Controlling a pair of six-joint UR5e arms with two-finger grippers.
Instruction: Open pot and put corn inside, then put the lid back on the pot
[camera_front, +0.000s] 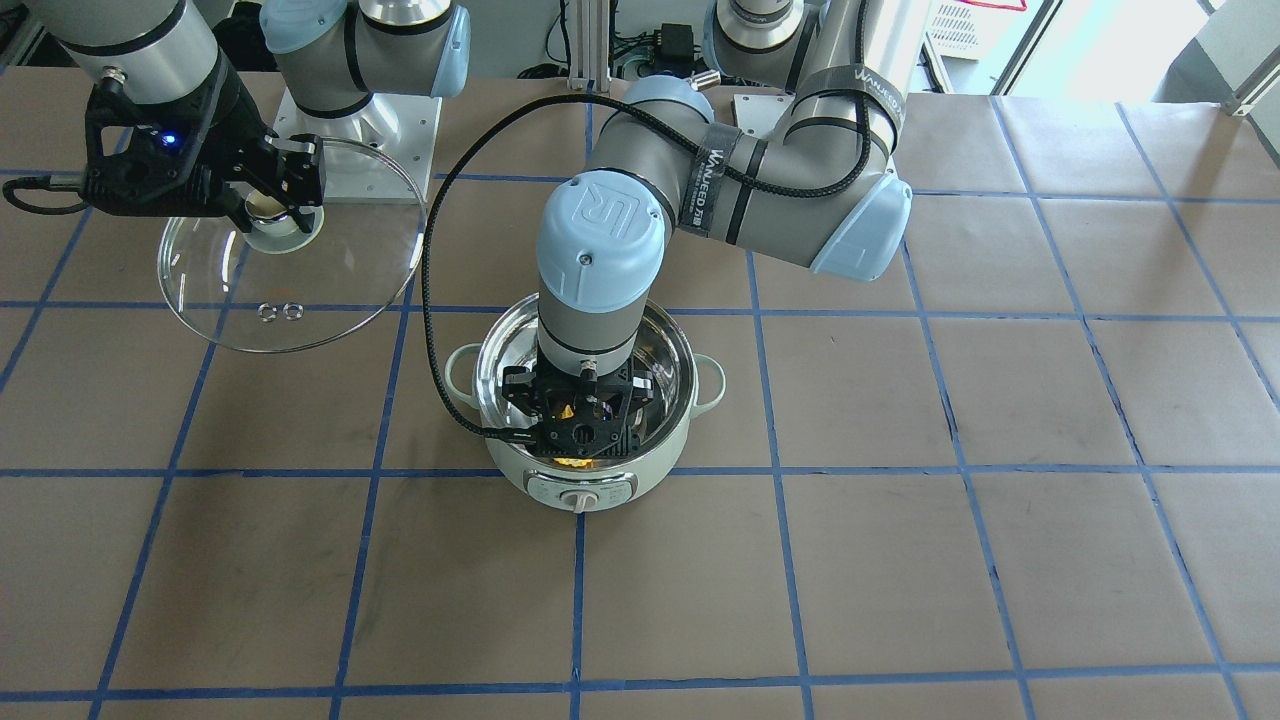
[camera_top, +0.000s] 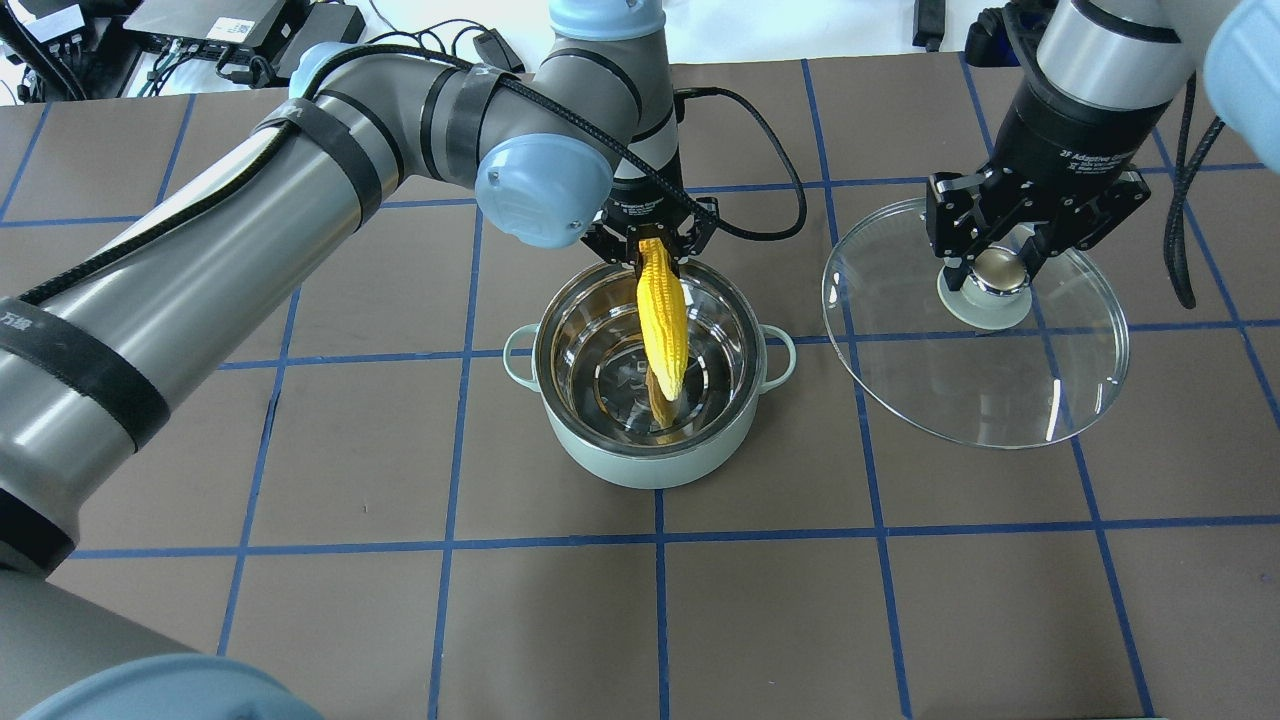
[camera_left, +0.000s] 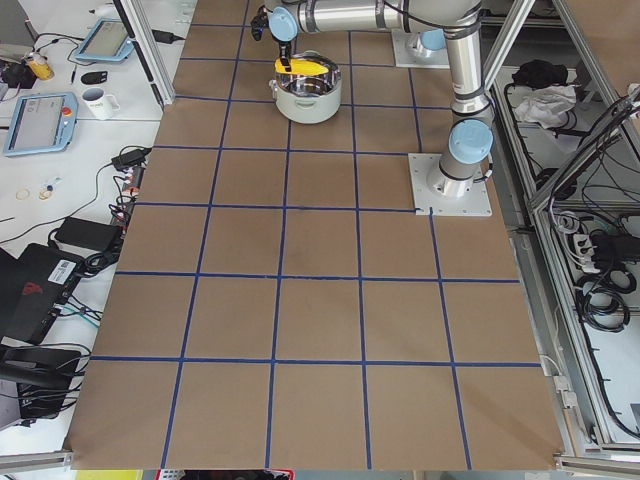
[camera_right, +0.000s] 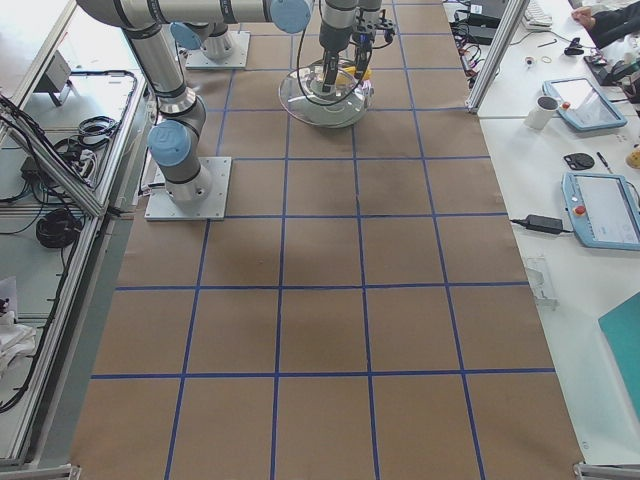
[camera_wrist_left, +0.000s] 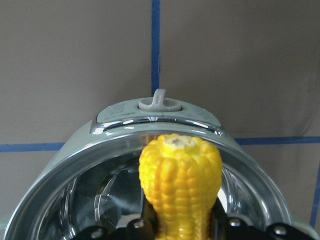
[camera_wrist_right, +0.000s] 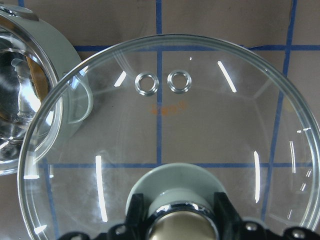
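Left gripper (camera_top: 652, 248) is clamped on the corn (camera_top: 663, 325) by its fat end. The corn hangs roughly level above the open pot (camera_top: 640, 462). Right gripper (camera_top: 985, 274) is closed on the lid (camera_top: 1000, 395), holding it just beside the pot.

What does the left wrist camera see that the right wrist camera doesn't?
Only the left wrist camera shows the yellow corn and the dial on the front panel. Only the right wrist camera shows the clear glass lid, its two vent rings and its knob. Both show the pale green pot with its shiny inside, and the brown table with blue tape lines.
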